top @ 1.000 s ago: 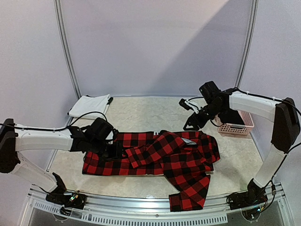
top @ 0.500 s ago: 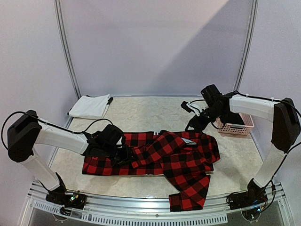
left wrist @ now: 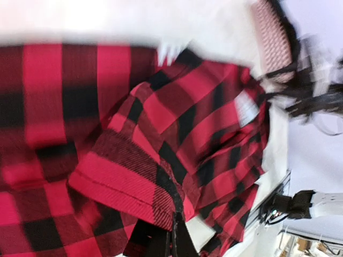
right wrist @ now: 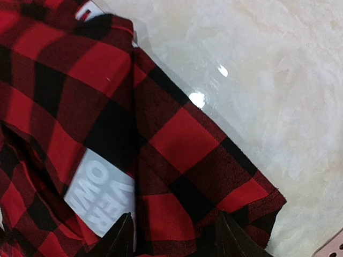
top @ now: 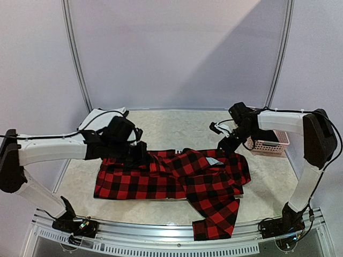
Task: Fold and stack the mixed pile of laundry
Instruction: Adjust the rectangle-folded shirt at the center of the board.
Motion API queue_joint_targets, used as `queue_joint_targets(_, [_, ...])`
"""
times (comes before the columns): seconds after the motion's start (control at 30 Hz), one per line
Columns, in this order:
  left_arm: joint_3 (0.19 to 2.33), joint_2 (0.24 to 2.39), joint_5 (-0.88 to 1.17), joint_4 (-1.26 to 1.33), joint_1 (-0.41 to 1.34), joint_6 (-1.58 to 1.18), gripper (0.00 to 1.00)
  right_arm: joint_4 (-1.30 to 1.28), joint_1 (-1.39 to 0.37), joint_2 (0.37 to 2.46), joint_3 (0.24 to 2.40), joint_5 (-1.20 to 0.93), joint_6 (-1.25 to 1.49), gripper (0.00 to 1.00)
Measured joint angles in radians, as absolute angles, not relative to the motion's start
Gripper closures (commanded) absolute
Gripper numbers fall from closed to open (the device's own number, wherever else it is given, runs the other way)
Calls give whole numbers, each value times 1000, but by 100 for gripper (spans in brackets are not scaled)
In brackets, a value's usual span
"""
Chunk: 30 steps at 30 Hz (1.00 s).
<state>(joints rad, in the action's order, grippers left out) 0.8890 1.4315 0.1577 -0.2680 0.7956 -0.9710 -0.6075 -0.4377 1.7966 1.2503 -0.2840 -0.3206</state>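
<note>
The red-and-black checked flannel shirt [top: 182, 179] lies spread across the middle of the table, one sleeve trailing toward the front edge. My left gripper [top: 141, 156] is over its left half. In the left wrist view that gripper [left wrist: 174, 230] is shut on a folded hem of the shirt [left wrist: 123, 182], which is raised off the layer below. My right gripper [top: 228, 146] hangs at the shirt's back right corner. Its fingers [right wrist: 124, 235] stand open, straddling the collar edge [right wrist: 177, 160] beside a white label [right wrist: 99, 201]. A folded white cloth [top: 102, 121] rests at the back left.
A small pink perforated basket [top: 268, 142] stands at the right, just behind my right forearm. The marble tabletop [top: 171, 128] shows bare behind the shirt. A metal rail [top: 161, 247] runs along the near edge, with both arm bases on it.
My left gripper has shut on the shirt's hem and drawn it toward the back. My right gripper has come lower and closer to the collar, still open.
</note>
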Motion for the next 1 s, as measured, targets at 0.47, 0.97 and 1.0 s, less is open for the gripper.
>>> queue_joint_targets(0.47, [1087, 1300, 102, -566, 566, -646, 100, -643, -437, 1888, 1251, -257, -353, 46])
queue_joint_targets(0.97, [1289, 1336, 75, -725, 464, -434, 100, -647, -437, 1921, 1252, -230, -358, 45])
queue_joint_targets(1.0, [1289, 1336, 83, -727, 463, -434, 100, -647, -437, 1922, 1253, -228, -359, 45])
